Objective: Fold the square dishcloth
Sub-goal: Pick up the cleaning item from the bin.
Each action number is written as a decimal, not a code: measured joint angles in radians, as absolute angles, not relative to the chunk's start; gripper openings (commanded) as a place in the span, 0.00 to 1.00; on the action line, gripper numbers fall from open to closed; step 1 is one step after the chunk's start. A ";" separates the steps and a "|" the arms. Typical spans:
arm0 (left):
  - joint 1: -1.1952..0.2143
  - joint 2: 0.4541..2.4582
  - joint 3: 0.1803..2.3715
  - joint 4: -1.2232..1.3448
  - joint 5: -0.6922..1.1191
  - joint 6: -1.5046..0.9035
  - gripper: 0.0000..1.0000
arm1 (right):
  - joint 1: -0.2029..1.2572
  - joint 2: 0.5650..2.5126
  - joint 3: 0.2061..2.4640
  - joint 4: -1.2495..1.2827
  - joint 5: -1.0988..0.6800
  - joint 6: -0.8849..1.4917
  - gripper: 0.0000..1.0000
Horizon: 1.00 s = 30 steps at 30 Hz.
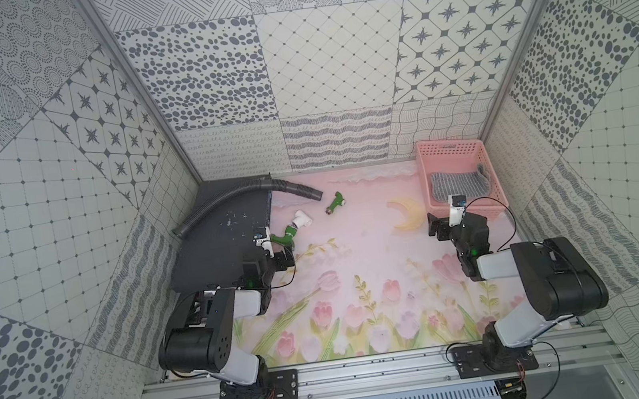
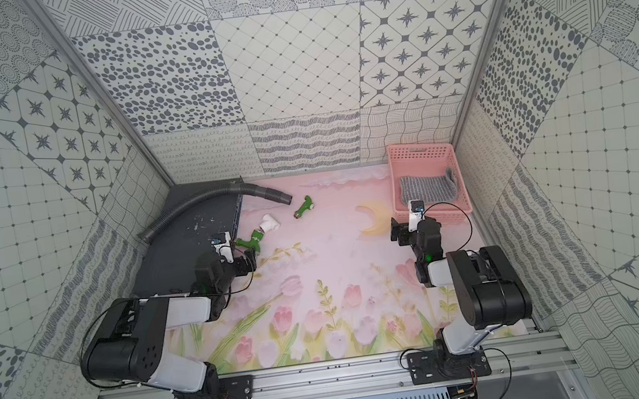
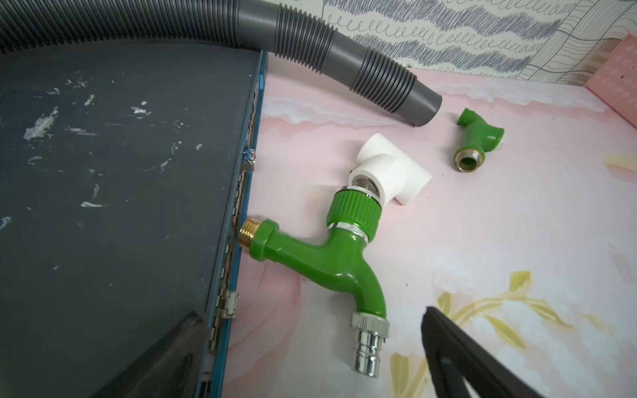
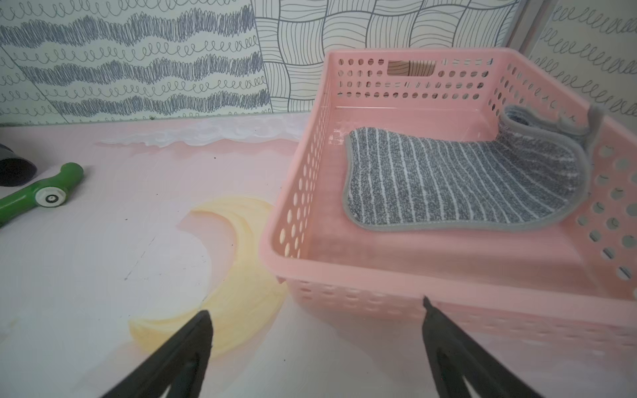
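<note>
In the right wrist view, the right gripper (image 4: 316,306) shows two black fingertips set wide apart at the bottom of the frame. Nothing is between them, and they stop just short of the pink basket (image 4: 413,272). The square dishcloth (image 4: 458,179) lies spread on the basket floor, with one corner riding up the side wall and curling over. In both top views the basket sits at the upper right of the mat, and a wrist camera hides part of its near wall.

The left gripper (image 1: 280,256) also stands open and empty. Its wrist view shows only one finger (image 3: 444,348) clearly; the other is a dark blur over the scuffed dark case (image 3: 120,172).

A grey hose (image 3: 344,58), cut off at the upper left, crosses the case. Its mouth is near a white tee (image 3: 389,172), a green tap (image 3: 327,255) and a small green fitting (image 3: 479,141). All lie on a pink mat (image 1: 356,237) printed with tulips and a yellow crescent (image 1: 408,216). Grey-patterned tile walls stand on three sides.
</note>
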<state>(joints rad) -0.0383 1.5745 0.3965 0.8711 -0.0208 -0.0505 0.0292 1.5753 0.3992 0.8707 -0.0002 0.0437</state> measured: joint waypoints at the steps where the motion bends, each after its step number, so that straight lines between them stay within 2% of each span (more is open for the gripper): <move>1: -0.038 1.575 0.397 0.871 -0.021 -0.051 0.99 | 0.029 1.575 0.399 0.871 0.000 0.044 0.97; 26: -0.038 1.575 0.397 0.871 -0.021 -0.051 0.99 | 0.029 1.575 0.399 0.870 -0.002 0.041 0.97; 30: -0.038 1.570 0.397 0.864 -0.020 -0.051 0.99 | 0.029 1.538 0.405 0.794 0.008 0.041 0.97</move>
<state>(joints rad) -0.0383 1.5700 0.3973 0.8642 -0.0204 -0.0505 0.0292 1.5379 0.4049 0.7940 0.0078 0.0414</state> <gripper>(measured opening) 0.990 0.970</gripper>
